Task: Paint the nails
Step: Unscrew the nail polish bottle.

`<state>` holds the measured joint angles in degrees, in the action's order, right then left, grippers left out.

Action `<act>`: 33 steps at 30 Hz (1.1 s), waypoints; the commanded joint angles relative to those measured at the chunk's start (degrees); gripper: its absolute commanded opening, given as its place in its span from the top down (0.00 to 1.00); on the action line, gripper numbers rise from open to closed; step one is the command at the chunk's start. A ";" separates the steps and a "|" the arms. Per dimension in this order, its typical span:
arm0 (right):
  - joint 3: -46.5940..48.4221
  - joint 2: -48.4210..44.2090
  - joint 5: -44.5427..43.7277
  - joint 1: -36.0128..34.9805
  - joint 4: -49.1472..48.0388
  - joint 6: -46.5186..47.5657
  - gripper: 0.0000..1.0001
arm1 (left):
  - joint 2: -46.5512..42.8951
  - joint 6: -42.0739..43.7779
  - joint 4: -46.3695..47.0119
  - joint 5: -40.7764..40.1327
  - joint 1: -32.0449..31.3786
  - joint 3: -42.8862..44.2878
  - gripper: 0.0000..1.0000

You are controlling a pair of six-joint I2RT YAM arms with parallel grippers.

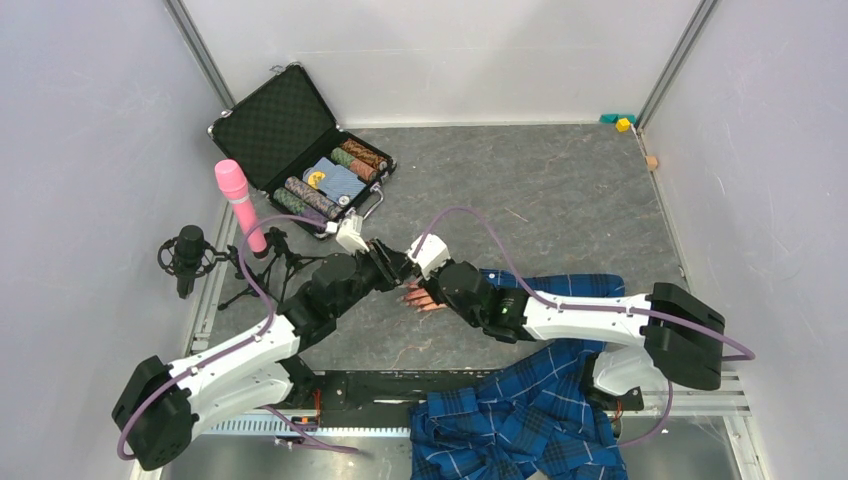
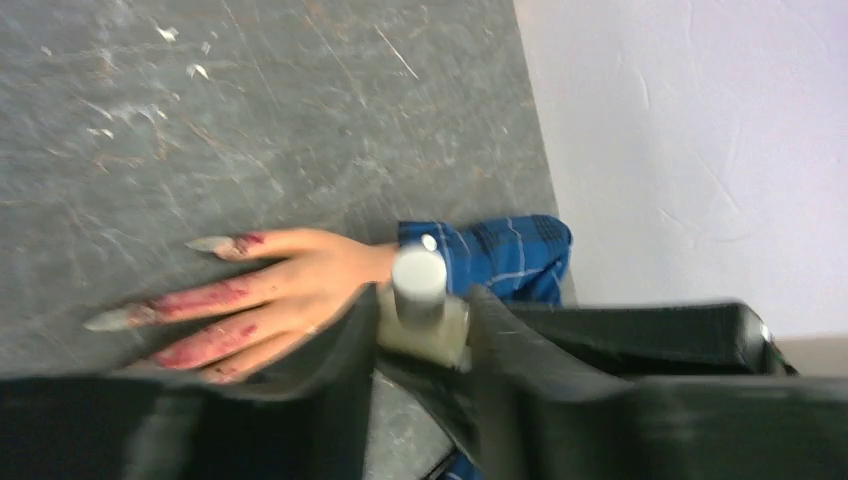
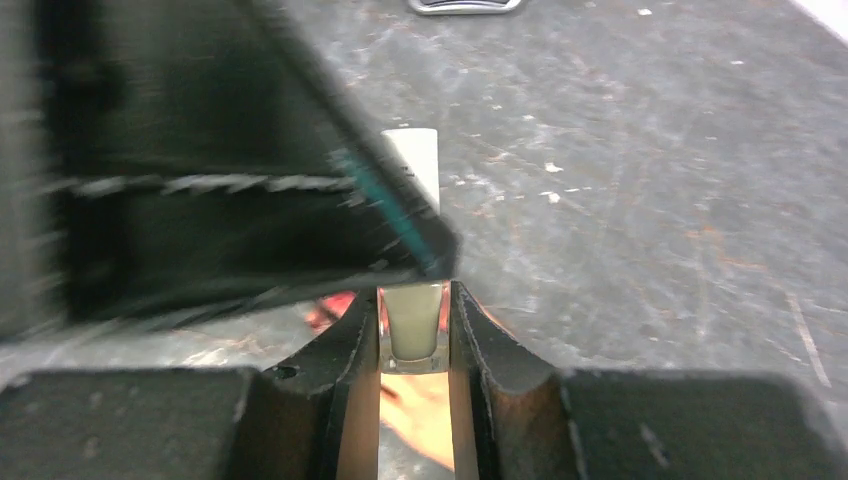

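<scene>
I work in a lab test cell. Plain white panels [image 1: 90, 120] on aluminium posts [image 1: 200, 50] box in my scratched grey table [image 1: 560, 190], with a microphone [image 1: 189, 248] on a stand and an open poker-chip case [image 1: 275, 125] lying about.

scuffed grey table [image 1: 560, 190], open black case [image 1: 290, 135] far-left, mannequin hand [image 2: 290, 290] in plaid sleeve [image 2: 510, 250] near middle

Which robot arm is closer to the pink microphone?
Left. The left arm passes just right of the pink microphone; the right arm lies much farther right, over the blue plaid sleeve.
</scene>
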<state>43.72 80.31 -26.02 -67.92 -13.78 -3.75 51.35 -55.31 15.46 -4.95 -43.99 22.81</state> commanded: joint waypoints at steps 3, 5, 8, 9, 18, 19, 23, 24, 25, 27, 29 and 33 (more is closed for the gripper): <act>-3.16 -5.29 -10.92 2.07 -15.03 1.91 1.00 | -2.45 2.68 -9.90 6.34 -2.08 4.66 0.22; -4.22 -6.68 -11.86 2.09 -14.64 2.50 1.00 | -3.86 4.94 -13.37 5.20 -2.07 6.22 0.04; -5.30 -8.30 -12.87 2.21 -13.04 2.92 1.00 | -6.74 8.12 -15.19 2.09 -1.98 7.62 0.00; -5.67 -8.89 -12.92 2.35 -12.64 2.98 1.00 | -7.69 8.89 -15.19 1.64 -1.98 7.89 0.00; -9.37 -14.74 9.26 9.39 -9.62 0.52 1.00 | -14.99 15.56 -18.01 0.70 -1.98 7.94 0.00; -9.95 -15.59 13.37 10.68 -9.68 -0.07 1.00 | -15.42 16.62 -17.90 1.41 -1.98 7.94 0.00; -12.17 -18.08 32.13 16.48 -11.86 -4.00 1.00 | -15.46 19.59 -16.38 7.34 -1.98 8.21 0.00; -12.46 -18.39 36.54 17.38 -12.61 -4.90 1.00 | -15.31 20.07 -15.90 8.65 -1.98 8.35 0.00; -12.68 -18.62 40.37 18.14 -13.12 -5.85 1.00 | -15.16 20.40 -15.73 9.95 -1.98 8.47 0.00; -12.87 -18.87 46.86 18.99 -14.32 -7.25 1.00 | -14.97 20.92 -15.73 11.99 -1.98 8.64 0.00; -12.83 -18.71 52.31 19.39 -15.74 -8.72 1.00 | -14.96 21.31 -13.53 13.91 -1.98 8.69 0.00; -12.79 -17.64 60.76 19.44 -18.87 -11.69 1.00 | -14.96 21.33 -11.37 17.39 -2.00 8.48 0.00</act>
<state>30.94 62.85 20.49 -48.62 -25.41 -11.31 36.49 -37.39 -0.82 6.79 -45.78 28.80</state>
